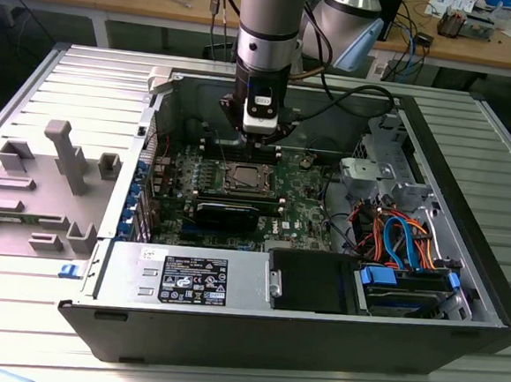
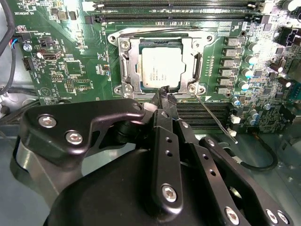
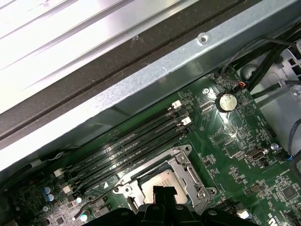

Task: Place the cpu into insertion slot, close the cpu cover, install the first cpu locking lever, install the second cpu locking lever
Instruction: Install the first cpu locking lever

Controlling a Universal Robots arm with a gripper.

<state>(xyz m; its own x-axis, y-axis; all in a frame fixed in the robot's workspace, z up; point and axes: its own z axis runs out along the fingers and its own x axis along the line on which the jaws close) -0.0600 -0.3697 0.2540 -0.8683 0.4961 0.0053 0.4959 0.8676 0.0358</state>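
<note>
1. The cpu [image 2: 157, 66] lies flat in the slot [image 2: 207, 40], its silver top showing through the window of the cover [image 2: 188, 61], which is down around it
2. In both wrist views the tool hides one edge of the slot, so I cannot tell if the cover is latched
3. A thin lever [image 2: 214, 117] juts free from one slot corner
4. The tool [image 2: 164, 93] has its fingertips clenched together on nothing, right at the cover's edge; contact is unclear
5. The open case [image 1: 466, 216] lies on the worktop [image 1: 16, 314]
</note>
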